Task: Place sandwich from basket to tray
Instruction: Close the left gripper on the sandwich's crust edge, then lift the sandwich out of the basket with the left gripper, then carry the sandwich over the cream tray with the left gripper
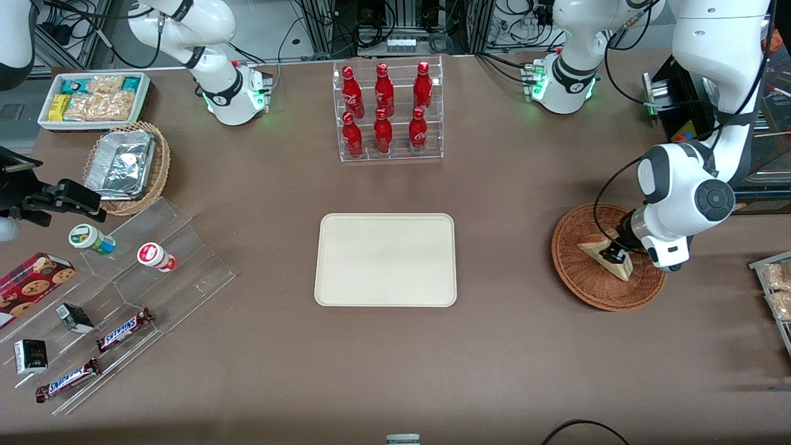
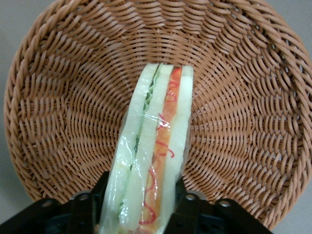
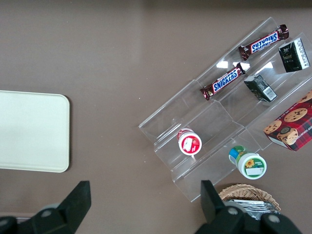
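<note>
- sandwich [image 2: 153,151] in basket [image 2: 58,122], tool [image 2: 141,204] clamped across its 2 bread faces
- soft, light, film-wrapped, slippery: squeeze gently, grip the flat faces
- tray [image 1: 385,259] empty, toward tabletop centre

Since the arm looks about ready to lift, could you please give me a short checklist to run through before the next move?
1. Gripper down in the basket at the sandwich: ok.
2. Fingers on both bread faces of the sandwich: ok, one on each side.
3. Grip firm enough to lift: cannot tell; the plastic wrap could slip.
4. Sandwich off the basket floor: cannot tell.
5. Tray ready to receive it: ok, nothing lies on it.
6. Path from basket to tray: ok, only bare table between them.
</note>
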